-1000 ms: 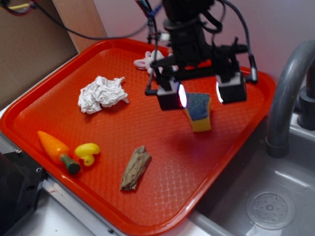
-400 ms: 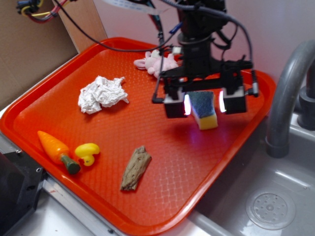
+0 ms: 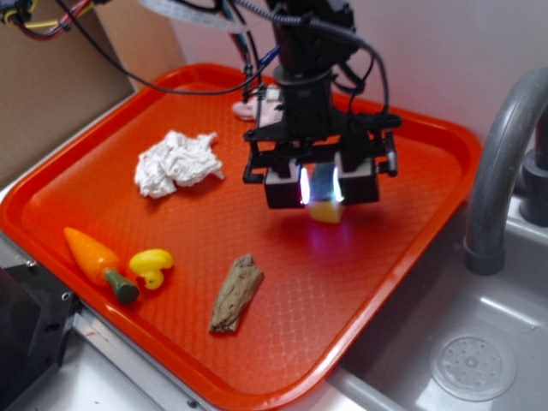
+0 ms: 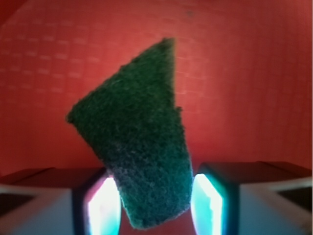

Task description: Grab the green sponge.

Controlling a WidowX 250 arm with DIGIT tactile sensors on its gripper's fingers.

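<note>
on the red tray (image 3: 402, 257), from the left: a toy carrot (image 3: 98, 261), a yellow duck (image 3: 152, 266), crumpled paper (image 3: 175, 163), a wood scrap (image 3: 235, 293). the gripper (image 3: 320, 184) hides most of the sponge (image 3: 325, 211) here; only the wrist view shows its dark green top (image 4: 142, 147) clamped between both lit pads (image 4: 208, 203).

Green sponge (image 3: 325, 211) mostly behind gripper (image 3: 320, 184)

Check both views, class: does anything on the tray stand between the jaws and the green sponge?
Nothing visible does. The green sponge already sits between the gripper jaws with nothing else in the gap. The crumpled paper, duck and wood piece lie well aside on the tray.
</note>
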